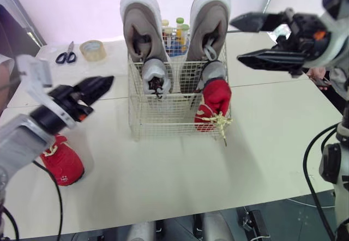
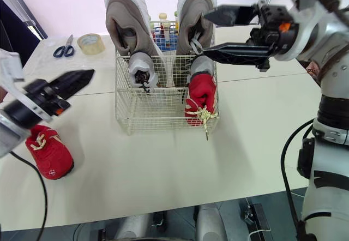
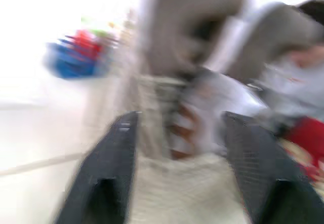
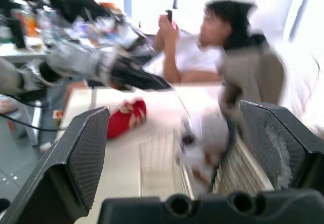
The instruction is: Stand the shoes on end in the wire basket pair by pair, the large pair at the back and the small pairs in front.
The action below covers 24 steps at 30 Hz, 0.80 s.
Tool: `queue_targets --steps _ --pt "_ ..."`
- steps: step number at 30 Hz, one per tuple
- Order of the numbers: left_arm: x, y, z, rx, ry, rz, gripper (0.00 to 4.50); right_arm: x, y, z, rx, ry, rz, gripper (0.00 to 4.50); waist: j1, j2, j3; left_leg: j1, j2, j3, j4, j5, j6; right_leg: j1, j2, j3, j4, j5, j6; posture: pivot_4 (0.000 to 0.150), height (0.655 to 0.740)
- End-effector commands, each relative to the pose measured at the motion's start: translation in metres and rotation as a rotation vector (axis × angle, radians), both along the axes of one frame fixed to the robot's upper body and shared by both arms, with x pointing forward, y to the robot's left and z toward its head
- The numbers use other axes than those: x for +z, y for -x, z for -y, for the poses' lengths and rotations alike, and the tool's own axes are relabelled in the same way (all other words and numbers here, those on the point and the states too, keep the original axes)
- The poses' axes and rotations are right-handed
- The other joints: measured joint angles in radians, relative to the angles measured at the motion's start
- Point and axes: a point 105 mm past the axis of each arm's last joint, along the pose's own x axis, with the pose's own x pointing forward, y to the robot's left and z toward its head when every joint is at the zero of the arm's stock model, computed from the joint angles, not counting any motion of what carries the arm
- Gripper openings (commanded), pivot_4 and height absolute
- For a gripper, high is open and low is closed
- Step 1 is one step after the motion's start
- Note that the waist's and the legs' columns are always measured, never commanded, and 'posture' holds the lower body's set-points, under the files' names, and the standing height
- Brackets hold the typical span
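While left tool (image 1: pixel 107 81) and right tool (image 1: pixel 236 40) gape empty, boxy wire-mesh basket (image 1: pixel 163 118), rounded grey shoes (image 1: pixel 143 25) upright inside

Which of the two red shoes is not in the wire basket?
The loose red shoe, lying flat on the table near the left gripper. The other red shoe stands on end in the wire basket, front right.

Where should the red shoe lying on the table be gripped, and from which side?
The red shoe seems to lie sole down with both long sides free, so probably pinch it at the heel end, coming in nearly level from the left with the left tool.
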Motion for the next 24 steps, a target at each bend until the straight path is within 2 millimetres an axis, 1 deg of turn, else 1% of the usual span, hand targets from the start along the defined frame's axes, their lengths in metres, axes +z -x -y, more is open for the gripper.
queue_targets --steps 1,2,3,4,5,6,7,10,14,19,24 --pt "0.031 -0.001 -0.055 0.327 -0.153 0.017 4.41 -0.012 0.024 -0.017 0.147 0.115 0.004 4.50 0.000 0.000 0.000 0.000 0.000 0.002 -0.001 0.000 0.000 -0.002 -0.002 0.000 0.000 0.000 0.000 0.150 0.7400" --pt "0.030 -0.001 -0.075 0.436 -0.205 -0.056 4.41 -0.021 0.030 -0.020 0.192 0.167 0.002 4.50 0.001 0.000 0.000 0.000 0.000 0.006 -0.002 0.000 0.000 -0.004 -0.004 0.000 0.001 0.000 0.000 0.150 0.7400" --pt "0.025 0.001 -0.093 0.528 -0.243 -0.149 4.41 -0.032 0.034 -0.022 0.222 0.227 0.018 4.50 0.002 0.000 0.000 0.000 0.000 0.007 -0.002 0.000 0.000 -0.005 -0.004 -0.001 0.001 0.000 0.000 0.150 0.7400" --pt "0.015 0.006 -0.116 0.650 -0.216 -0.264 4.41 -0.046 0.036 -0.022 0.242 0.303 0.051 4.50 0.002 0.000 0.000 0.000 0.000 0.008 -0.004 0.000 0.000 -0.005 -0.004 0.000 0.001 0.000 0.000 0.150 0.7400" --pt "0.003 0.015 -0.137 0.778 -0.147 -0.372 4.41 -0.059 0.036 -0.022 0.255 0.368 0.079 4.50 0.002 0.000 0.000 0.000 0.000 0.010 -0.005 0.000 0.000 -0.006 -0.004 -0.001 0.001 0.000 0.000 0.150 0.7400" --pt "-0.007 0.024 -0.150 0.864 -0.098 -0.448 4.41 -0.068 0.036 -0.021 0.265 0.409 0.097 4.50 0.001 0.000 0.000 0.001 0.000 0.010 -0.005 0.000 0.001 -0.007 -0.005 -0.001 0.001 0.000 0.001 0.150 0.7400" --pt "-0.012 0.032 -0.155 0.914 -0.071 -0.493 4.41 -0.071 0.035 -0.021 0.269 0.423 0.109 4.50 -0.001 0.000 0.000 0.003 0.000 0.012 -0.007 -0.001 0.001 -0.007 -0.006 0.000 0.002 0.000 0.001 0.150 0.7400" --pt "-0.029 0.051 -0.153 0.980 0.019 -0.569 4.41 -0.069 0.031 -0.024 0.292 0.421 0.141 4.50 -0.012 -0.003 0.001 0.003 0.000 0.014 -0.007 -0.001 0.000 -0.009 -0.008 0.001 0.004 0.002 0.004 0.150 0.7400" --pt "-0.066 0.065 -0.141 0.997 0.087 -0.629 4.41 -0.069 0.030 -0.026 0.328 0.430 0.172 4.50 -0.019 -0.004 0.001 0.004 0.001 0.014 -0.009 -0.001 -0.003 -0.010 -0.010 0.001 0.004 0.001 0.000 0.150 0.7400" --pt "-0.104 0.072 -0.123 1.008 0.182 -0.692 4.41 -0.076 0.021 -0.024 0.316 0.465 0.179 4.50 -0.020 -0.006 -0.001 0.006 0.001 0.015 -0.010 -0.001 -0.003 -0.008 -0.011 0.001 0.002 0.002 -0.002 0.150 0.7400" --pt "-0.121 0.071 -0.114 1.009 0.222 -0.746 4.41 -0.076 0.020 -0.024 0.320 0.466 0.172 4.50 -0.020 -0.007 -0.001 0.006 0.001 0.015 -0.010 -0.001 -0.003 -0.008 -0.011 0.001 0.002 0.002 -0.003 0.150 0.7400"
